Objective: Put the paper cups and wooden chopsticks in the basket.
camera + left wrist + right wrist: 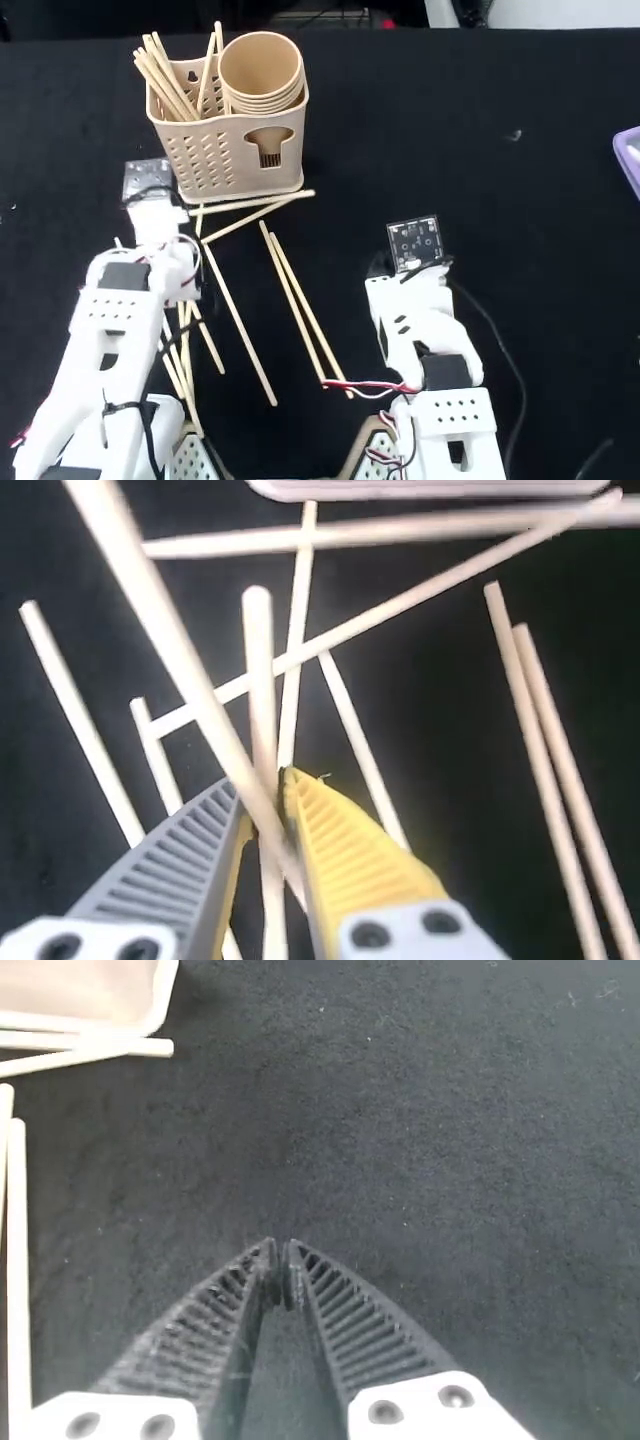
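One chopstick (150,610) sits pinched in the left hand (268,785)

Table cover (480,150): plain black. Basket (225,150): beige, walls patterned with rows of small slots. Cups (262,65): tan, unprinted. Chopsticks (239,325): pale natural wood. Arms (105,340): white. Left gripper (268,790): one side grey, one yellow, both ribbed. Right gripper (278,1260): dark grey, ribbed. Object at table edge (630,160): purple.
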You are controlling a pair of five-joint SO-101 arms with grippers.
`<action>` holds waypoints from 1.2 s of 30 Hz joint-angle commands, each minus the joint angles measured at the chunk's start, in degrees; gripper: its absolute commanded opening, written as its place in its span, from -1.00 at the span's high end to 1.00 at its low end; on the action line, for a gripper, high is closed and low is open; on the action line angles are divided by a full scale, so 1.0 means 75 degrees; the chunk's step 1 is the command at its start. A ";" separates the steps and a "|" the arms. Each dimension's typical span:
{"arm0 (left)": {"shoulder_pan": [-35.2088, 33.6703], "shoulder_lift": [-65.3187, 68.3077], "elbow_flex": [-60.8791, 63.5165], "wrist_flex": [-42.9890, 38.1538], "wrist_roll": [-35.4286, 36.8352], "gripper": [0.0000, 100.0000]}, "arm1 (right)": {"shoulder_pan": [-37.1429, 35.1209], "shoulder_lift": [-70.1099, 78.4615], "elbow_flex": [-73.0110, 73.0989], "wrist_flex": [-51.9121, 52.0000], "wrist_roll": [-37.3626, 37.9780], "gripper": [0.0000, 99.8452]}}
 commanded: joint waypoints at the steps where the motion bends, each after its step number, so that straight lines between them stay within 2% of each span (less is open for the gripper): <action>1: -0.0029 0.0035 0.0123 -0.0305 -0.0469 0.76 | 0.0059 -0.0147 -0.0053 -0.0176 -0.0035 0.96; 4: -0.0029 0.0023 0.0416 -0.0270 -0.0527 0.60 | 0.0059 -0.0147 -0.0053 -0.0176 -0.0035 0.96; 10: -0.0041 0.0047 0.0733 -0.0340 -0.0527 0.72 | 0.0059 -0.0147 -0.0053 -0.0176 -0.0035 0.96; 16: -0.0018 0.0059 0.0756 -0.0363 -0.0551 0.65 | 0.0059 -0.0147 -0.0053 -0.0176 -0.0035 0.96; 21: -0.0041 0.0059 0.1096 -0.0821 -0.1196 0.64 | 0.0059 -0.0147 -0.0053 -0.0176 -0.0035 0.96; 27: -0.0381 -0.0035 0.0932 -0.0797 -0.1219 0.64 | 0.0059 -0.0147 -0.0041 -0.0176 -0.0035 0.96; 31: -0.0826 0.0047 0.0533 -0.0211 -0.1219 0.64 | 0.0059 -0.0147 -0.0041 -0.0176 -0.0035 0.96; 36: -0.0920 0.0047 0.0404 0.0516 -0.1219 0.64 | 0.0059 -0.0147 -0.0041 -0.0176 -0.0035 0.96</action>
